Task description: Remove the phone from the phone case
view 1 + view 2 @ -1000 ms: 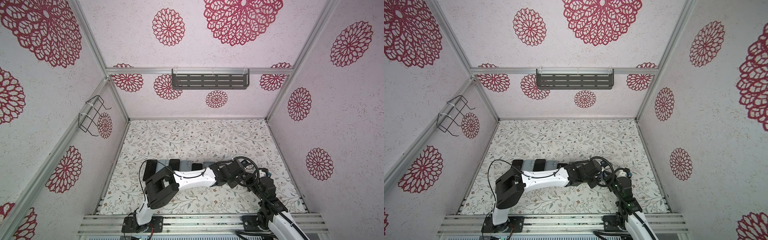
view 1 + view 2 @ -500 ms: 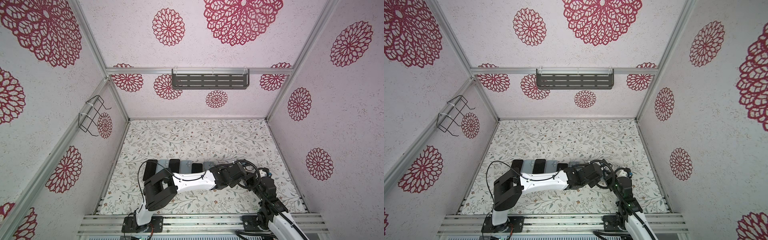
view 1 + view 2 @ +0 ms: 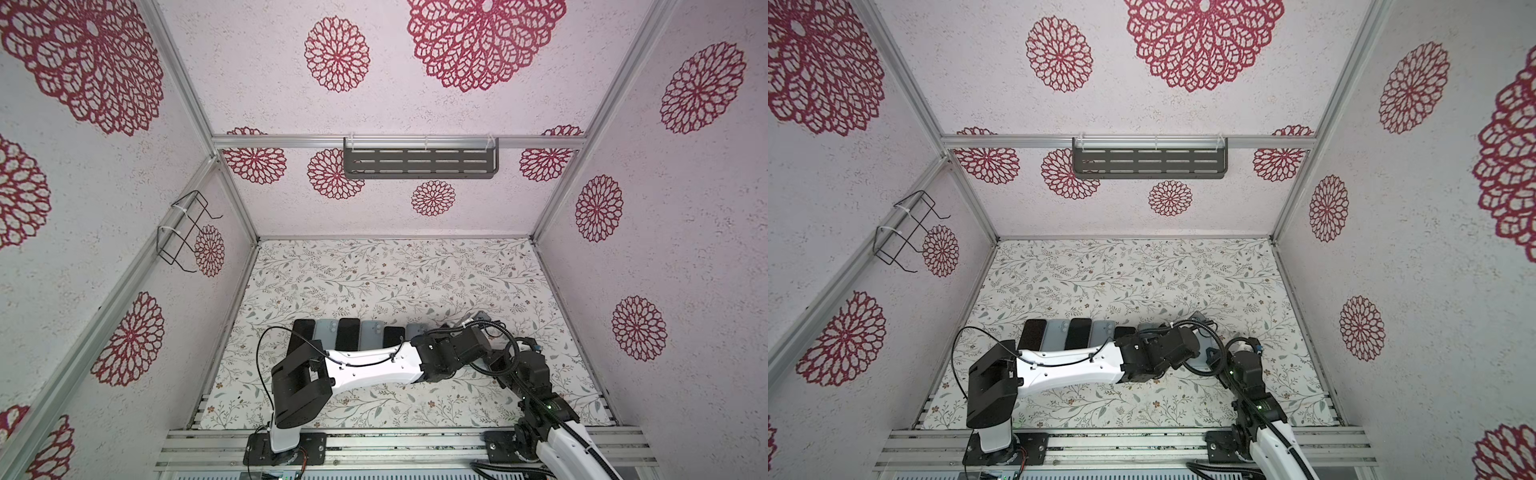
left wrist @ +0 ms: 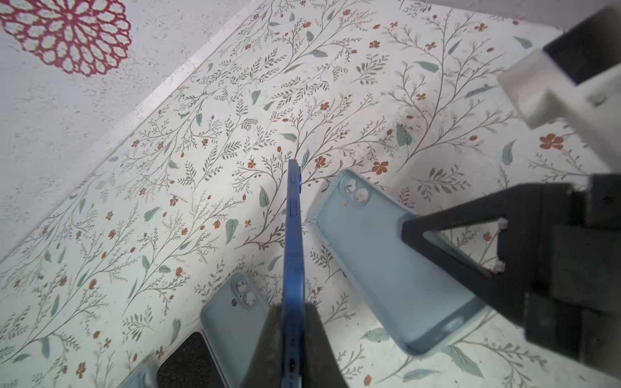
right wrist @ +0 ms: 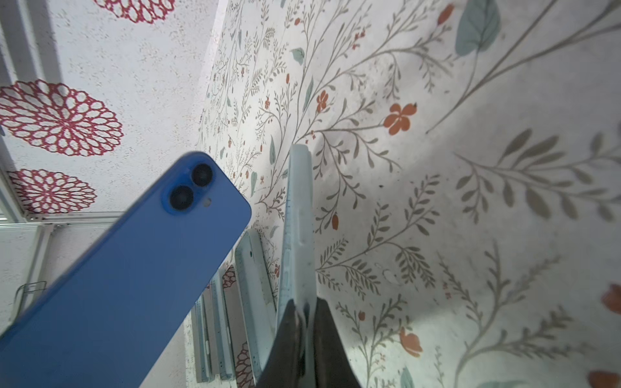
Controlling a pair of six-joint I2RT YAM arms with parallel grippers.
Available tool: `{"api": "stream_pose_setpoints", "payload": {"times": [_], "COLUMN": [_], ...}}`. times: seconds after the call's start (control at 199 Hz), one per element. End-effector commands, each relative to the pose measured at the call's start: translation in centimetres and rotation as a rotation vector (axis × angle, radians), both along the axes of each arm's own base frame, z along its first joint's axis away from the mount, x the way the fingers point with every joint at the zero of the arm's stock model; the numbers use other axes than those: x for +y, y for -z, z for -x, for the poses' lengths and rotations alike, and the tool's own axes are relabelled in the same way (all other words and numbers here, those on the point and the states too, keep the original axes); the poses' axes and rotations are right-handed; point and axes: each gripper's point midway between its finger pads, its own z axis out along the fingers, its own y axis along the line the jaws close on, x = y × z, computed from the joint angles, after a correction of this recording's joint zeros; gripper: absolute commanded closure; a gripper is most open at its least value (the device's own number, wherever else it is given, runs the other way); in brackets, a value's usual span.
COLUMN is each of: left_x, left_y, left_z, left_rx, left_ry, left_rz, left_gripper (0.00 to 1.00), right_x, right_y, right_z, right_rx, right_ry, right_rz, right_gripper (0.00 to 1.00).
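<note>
Left wrist view: a blue phone (image 4: pixel 293 252) is seen edge-on, its near end pinched between the two dark fingers of the left gripper (image 4: pixel 293 314), which press flat against its faces; that end is cut off by the picture's edge. Just beside the phone, with a clear gap between them, a pale blue case (image 4: pixel 379 268) shows its hollow side, which looks empty, with the camera cutout open. One long side of the case is partly covered by the right gripper (image 4: pixel 411 231), of which only one black triangular finger shows. In the right wrist view the case (image 5: pixel 299 228) is edge-on, its wall nipped between two dark fingers pressed close. The phone (image 5: pixel 134 268) shows its blue back and two lenses; its outline is slightly blurred and its far end runs out of frame. In both top views the grippers and what they hold sit at about 3 o'clock on the table (image 3: pixel 374 274), almost wholly hidden under the black wrist of the left arm (image 3: pixel 374 370), its cables and the right arm (image 3: pixel 536 395). A row (image 3: pixel 353 332) of six dark and pale slabs lies at about 9 o'clock, its near ends covered by the left arm.
</note>
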Motion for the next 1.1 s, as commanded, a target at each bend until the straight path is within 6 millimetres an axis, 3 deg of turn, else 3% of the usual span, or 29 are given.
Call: {"api": "stream_pose_setpoints", "payload": {"times": [0.0,0.146,0.156,0.186,0.562,0.914,1.099], "left_x": [0.4,0.3,0.2,0.3,0.3,-1.3,-1.9], "left_y": [-0.1,0.9,2.2,2.8,6.5,9.5,10.3], "left_z": [-0.1,0.1,0.1,0.1,1.4,3.6,4.0], "left_rx": [-0.069,-0.102,-0.097,-0.1,-0.128,-0.124,-0.117], "left_ry": [-0.017,-0.005,-0.003,-0.004,0.084,0.156,0.163], "left_rz": [-0.071,-0.17,-0.201,-0.23,-0.493,-0.578,-0.577], "left_gripper": [0.96,0.97,0.97,0.97,0.98,0.89,0.75], "right_x": [-1.0,-1.0,-1.0,-1.0,-1.2,-1.8,-1.8], "right_y": [-1.4,-1.6,-1.6,-1.6,-1.2,-1.2,-1.1], "right_z": [-0.5,-0.8,-0.8,-0.8,-1.2,-1.2,-1.1], "right_rx": [-0.025,-0.023,-0.02,-0.021,0.011,0.021,0.022], "right_ry": [0.01,0.004,0.004,0.002,-0.025,-0.031,-0.035], "right_rz": [0.107,0.119,0.12,0.121,0.145,0.142,0.14], "right_gripper": [1.0,1.0,1.0,1.0,1.0,1.0,1.0]}}
